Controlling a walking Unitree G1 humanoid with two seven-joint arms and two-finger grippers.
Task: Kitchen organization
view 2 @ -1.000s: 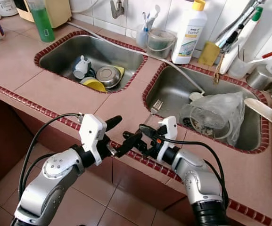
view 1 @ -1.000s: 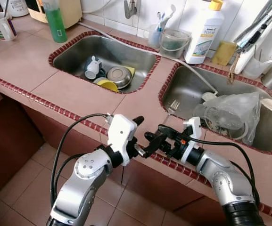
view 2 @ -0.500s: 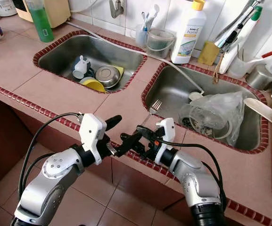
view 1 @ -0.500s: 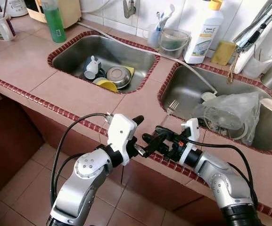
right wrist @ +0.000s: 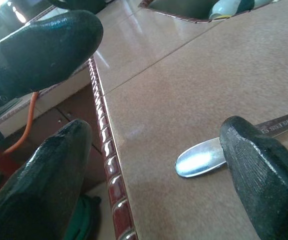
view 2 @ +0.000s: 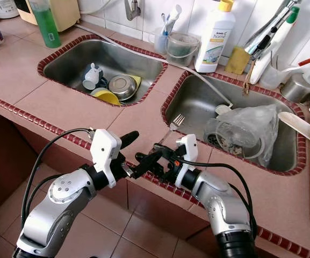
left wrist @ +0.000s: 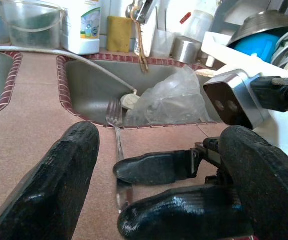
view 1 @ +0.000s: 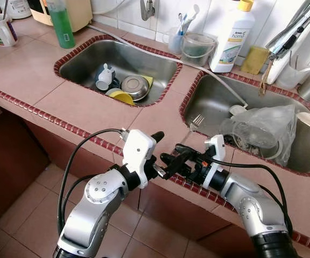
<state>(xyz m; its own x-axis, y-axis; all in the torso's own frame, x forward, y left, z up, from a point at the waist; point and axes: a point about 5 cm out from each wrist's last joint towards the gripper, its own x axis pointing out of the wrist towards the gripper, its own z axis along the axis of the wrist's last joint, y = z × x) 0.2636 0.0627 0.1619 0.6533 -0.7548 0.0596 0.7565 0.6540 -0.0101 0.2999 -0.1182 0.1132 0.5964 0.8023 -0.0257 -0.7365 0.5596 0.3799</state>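
Your count stood at two sinks: the left sink (view 1: pixel 74 52) at 11 o'clock held one white cup (view 1: pixel 106 76), one steel bowl (view 1: pixel 135 86) and one yellow bowl (view 1: pixel 123 97); the right sink (view 1: pixel 200 102) at 1 o'clock held one crumpled clear plastic bag (view 1: pixel 265 125). One fork (view 1: pixel 189 128) lay on the pink tiled counter (view 1: pixel 85 105), tines overhanging the right sink's near-left rim, handle running toward 6 o'clock. It was plain bright steel, slim, with a rounded handle end and stamped lettering on the shank. Your right gripper (right wrist: pixel 156 165) sat low at the counter's front edge, fingers spread wide, one finger (right wrist: pixel 263 172) over the handle near its end, not closed on it. Your left gripper (left wrist: pixel 158 180) hung just off the edge at 12 o'clock, also spread wide, holding nothing, facing the right one. Behind: one white detergent bottle (view 1: pixel 230 37), one green bottle (view 1: pixel 62 22), one mug (view 1: pixel 2 29), one yellow sponge (view 1: pixel 256 60).
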